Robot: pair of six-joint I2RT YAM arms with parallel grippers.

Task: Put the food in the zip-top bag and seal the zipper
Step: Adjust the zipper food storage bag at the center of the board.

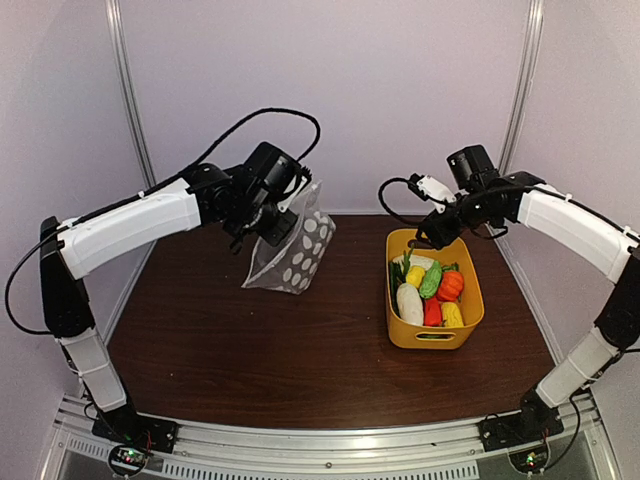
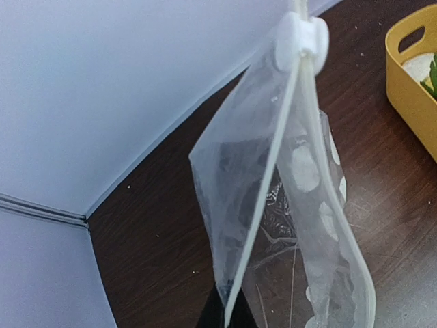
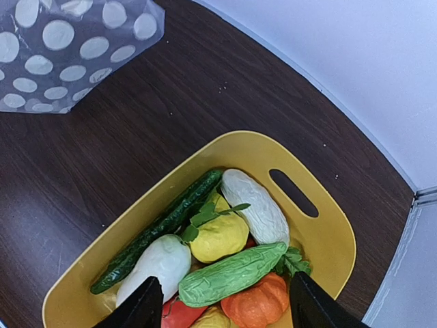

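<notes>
On the dark brown wood-grain bench the job looks to be at its first step. All the food is in its basket, and no piece shows inside the bag.

The clear, floppy zip-top bag printed with pale round dots hangs left of centre. The left tool is clamped on its upper edge, and its lower edge hangs above the bench.

Well apart to the right sits the yellow plastic basket, heaped with small plastic toy vegetables. The right tool hovers just above them with its fingers spread wide and nothing between them.

I judge the next move to be a descent onto one top piece. The ridged light-green gourd or the white radish seem easiest to reach. After a firm pinch comes a carry across to the bag's mouth.

That mouth looks wide open. The thin white zipper strip parts into two lips below the small white slider tab, leaving a wide gap.
</notes>
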